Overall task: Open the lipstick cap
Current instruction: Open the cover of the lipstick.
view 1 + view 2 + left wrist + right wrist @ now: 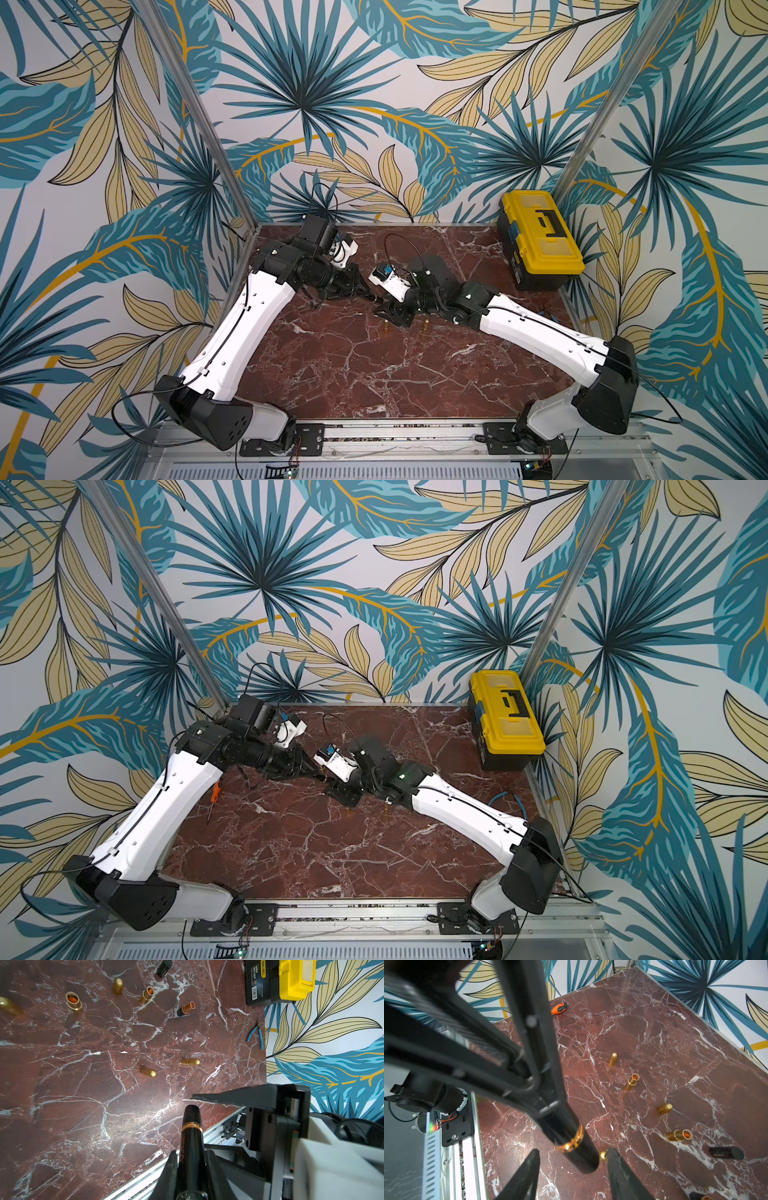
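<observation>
A black lipstick (192, 1142) with a gold band is held off the table in my left gripper (192, 1155), which is shut on its long lettered part. The lipstick is closed, cap and body still joined at the band. Its short end beyond the band (586, 1157) sticks out between the fingertips of my right gripper (574, 1151). That gripper is open, with a gap on each side and no contact with the lipstick. In both top views the two grippers (368, 296) (384, 309) meet tip to tip over the middle of the table.
Several gold lipsticks and caps stand or lie on the marble (190, 1061) (148, 1072) (73, 1002), plus a black uncapped lipstick (186, 1008) and a loose black cap (725, 1153). A yellow toolbox (538, 237) sits at the back right. Blue pliers (256, 1034) and an orange screwdriver (214, 793) lie near the sides.
</observation>
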You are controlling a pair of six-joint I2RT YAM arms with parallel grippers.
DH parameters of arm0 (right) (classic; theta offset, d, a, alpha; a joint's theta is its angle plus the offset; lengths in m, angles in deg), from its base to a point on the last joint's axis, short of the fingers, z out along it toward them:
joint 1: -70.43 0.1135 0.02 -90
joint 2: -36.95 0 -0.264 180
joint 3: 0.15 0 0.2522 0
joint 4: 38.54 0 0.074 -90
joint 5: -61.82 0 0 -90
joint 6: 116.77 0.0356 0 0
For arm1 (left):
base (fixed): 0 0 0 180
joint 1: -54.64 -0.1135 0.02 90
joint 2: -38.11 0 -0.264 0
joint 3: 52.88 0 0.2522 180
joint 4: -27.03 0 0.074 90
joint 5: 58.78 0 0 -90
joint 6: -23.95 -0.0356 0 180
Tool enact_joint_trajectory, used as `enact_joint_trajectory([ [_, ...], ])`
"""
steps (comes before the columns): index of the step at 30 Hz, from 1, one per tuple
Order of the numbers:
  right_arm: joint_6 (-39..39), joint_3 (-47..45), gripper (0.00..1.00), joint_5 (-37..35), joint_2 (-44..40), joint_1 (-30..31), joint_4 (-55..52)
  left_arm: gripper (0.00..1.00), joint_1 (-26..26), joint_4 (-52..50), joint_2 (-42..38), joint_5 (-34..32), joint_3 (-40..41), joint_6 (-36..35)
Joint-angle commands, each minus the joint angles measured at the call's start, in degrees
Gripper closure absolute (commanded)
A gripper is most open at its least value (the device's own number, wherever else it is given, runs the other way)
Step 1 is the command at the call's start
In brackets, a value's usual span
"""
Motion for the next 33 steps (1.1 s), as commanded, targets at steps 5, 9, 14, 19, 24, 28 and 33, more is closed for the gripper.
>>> enact_joint_trajectory([
  [5, -1.64, 0.55, 0.55, -2.48, 1.16, 0.31, 1.81, 0.79, -0.67, -1.15, -1.3, 2.69, 0.48, -0.14],
  [9, -1.83, 0.76, 0.68, -2.52, 0.9, 0.33, 1.73, 0.79, -0.84, -1.58, -0.62, 1.93, 0.31, -0.94],
  [14, -2.07, 0.63, 0.79, -2.19, 0.54, 0.31, 1.36, 0.84, -1.36, -1.78, 0.17, 2.3, 0.31, -1.55],
  [19, -2.04, 0.38, 0.86, -1.57, 0.19, 0.42, 0.85, 0.86, -2.9, -1.84, 0.43, 3.18, 0.39, -2.08],
  [24, -1.77, -0.34, 0.9, -1.52, -0.39, 0.54, 1.61, 0.86, -3.49, -1.88, 0.9, 4.81, 0.27, -2.52],
  [28, -1.9, -0.35, 0.89, -1.6, -0.6, 0.49, 1.99, 0.86, -3.89, -1.85, 1.18, 6.52, 0.48, -3.0],
  [33, -1.49, -0.92, 0.67, -2.54, -1.21, 0.52, 3.32, 0.86, -3.87, -1.76, 1.62, 8.84, 1.27, -3.36],
])
